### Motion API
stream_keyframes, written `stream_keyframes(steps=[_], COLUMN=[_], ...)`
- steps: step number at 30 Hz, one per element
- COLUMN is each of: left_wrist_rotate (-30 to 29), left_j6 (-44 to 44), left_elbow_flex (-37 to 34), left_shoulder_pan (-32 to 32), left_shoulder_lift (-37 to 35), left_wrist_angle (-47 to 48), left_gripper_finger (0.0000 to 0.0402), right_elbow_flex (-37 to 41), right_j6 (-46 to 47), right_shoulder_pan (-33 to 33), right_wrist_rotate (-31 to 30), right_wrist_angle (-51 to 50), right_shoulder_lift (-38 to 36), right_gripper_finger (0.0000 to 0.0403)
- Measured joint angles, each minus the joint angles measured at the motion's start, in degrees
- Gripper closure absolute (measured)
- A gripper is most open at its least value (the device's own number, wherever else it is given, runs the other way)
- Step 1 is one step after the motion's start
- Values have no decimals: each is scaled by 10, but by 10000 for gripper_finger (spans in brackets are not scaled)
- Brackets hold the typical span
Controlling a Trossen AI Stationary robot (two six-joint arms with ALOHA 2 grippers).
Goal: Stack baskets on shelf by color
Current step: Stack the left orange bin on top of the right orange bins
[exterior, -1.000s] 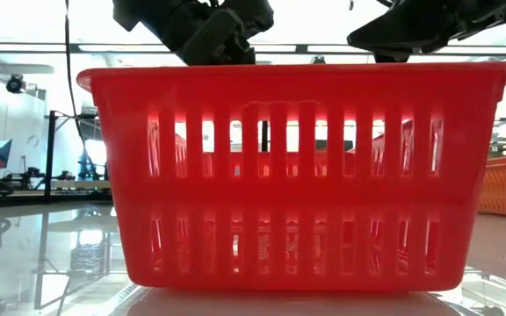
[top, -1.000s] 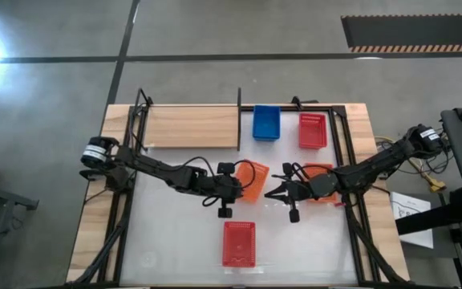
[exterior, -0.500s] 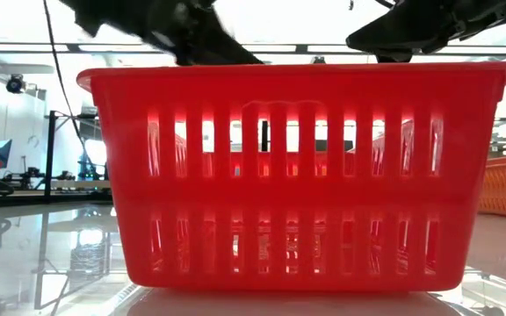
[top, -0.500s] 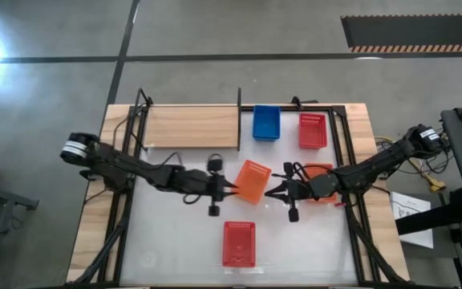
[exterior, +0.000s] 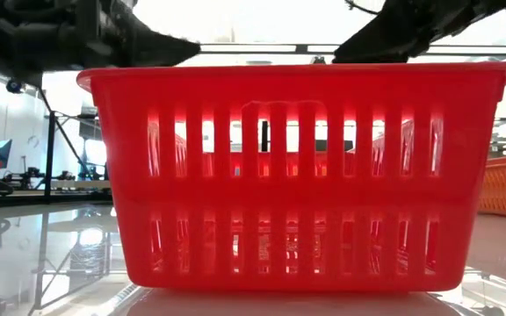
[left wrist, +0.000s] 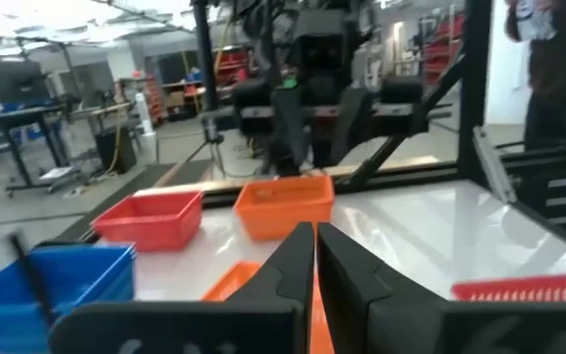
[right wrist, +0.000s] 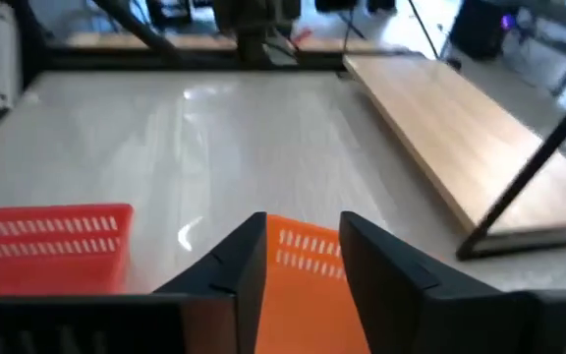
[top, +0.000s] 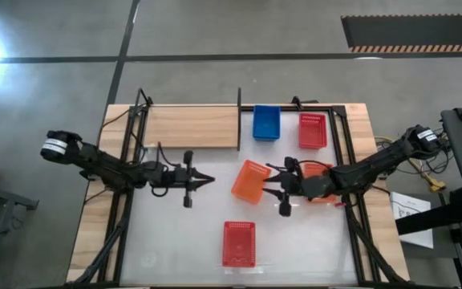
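An orange basket [top: 249, 181] lies askew on the white tabletop near its middle. My right gripper [top: 273, 191] stands open at the basket's right end, and in the right wrist view the basket's mesh [right wrist: 306, 251] shows between the two fingers. My left gripper [top: 208, 178] is shut on nothing and points level toward the basket from well to its left. The light-wood shelf [top: 192, 127] with its dark post [top: 239, 103] lies at the far left. My right gripper has a finger [right wrist: 247, 258] on either side of the orange basket's near end. Whether either finger touches the basket, I cannot tell.
A blue basket [top: 266, 123] and a red basket [top: 312, 131] stand at the far edge, right of the shelf. Another orange basket [top: 319, 171] lies under my right arm. A red basket [top: 238, 243] stands near the front edge and fills the low view [exterior: 297, 175].
My left gripper has let go of the orange basket's left end, drawn back and up toward the table's left edge and shut. The basket has stayed near the table's middle, turned a little. My right gripper has opened beside the basket.
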State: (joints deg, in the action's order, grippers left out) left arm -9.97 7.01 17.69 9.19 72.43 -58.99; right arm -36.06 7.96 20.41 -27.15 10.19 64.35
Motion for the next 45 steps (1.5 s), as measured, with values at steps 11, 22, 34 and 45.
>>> stream_keyframes(steps=[11, 22, 34, 45], left_wrist_rotate=[-2, -4, -4, -4], left_j6=[-11, -22, -37, -52], left_elbow_flex=[-68, -118, -135, -149], left_shoulder_pan=[-16, -16, -16, -16], left_shoulder_lift=[-44, -100, -135, -137], left_wrist_angle=[-8, -37, -37, -35], left_gripper_finger=[401, 402, 402, 401], right_elbow_flex=[-173, -375, -470, -490], right_j6=[184, 282, 229, 179], right_shoulder_pan=[-6, -20, -49, -38], right_wrist_rotate=[1, 25, 126, 126], right_wrist_angle=[-183, -426, -536, -632], right_shoulder_lift=[186, 361, 465, 405], right_gripper_finger=[227, 224, 316, 394])
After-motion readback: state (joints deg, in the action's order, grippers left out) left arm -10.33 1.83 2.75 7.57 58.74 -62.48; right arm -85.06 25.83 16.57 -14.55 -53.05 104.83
